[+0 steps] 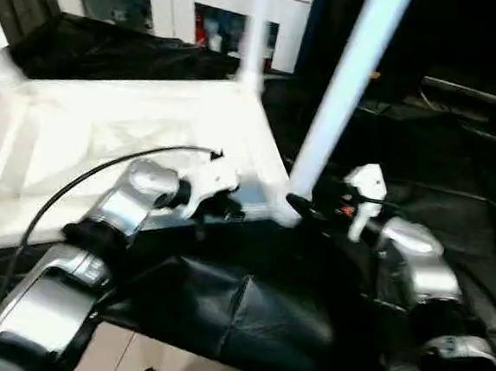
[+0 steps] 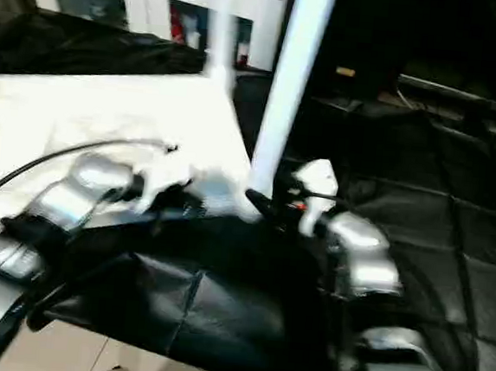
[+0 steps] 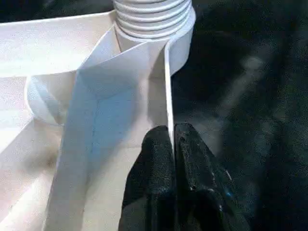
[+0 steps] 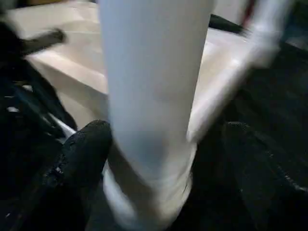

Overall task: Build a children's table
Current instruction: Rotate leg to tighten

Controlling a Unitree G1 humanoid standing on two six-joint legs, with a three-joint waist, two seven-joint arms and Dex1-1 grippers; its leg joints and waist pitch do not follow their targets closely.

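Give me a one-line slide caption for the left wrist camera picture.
Left gripper pinched shut on the thin side wall of the upturned white table top, just below a screwed-in leg.

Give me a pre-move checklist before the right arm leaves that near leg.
1. Left gripper clamped on the table top's rim wall: ok, fingers shut on the thin wall.
2. Right gripper free of the near leg: ok, fingers spread to either side with a gap on one side.
3. Near leg seated in its corner socket: cannot tell; some thread ridges are above the socket.
4. Near leg upright: ok, it only seems to lean in the head views because of the viewing angle.
5. Table top resting upside down on the black cover: ok.
6. Far leg standing: ok.
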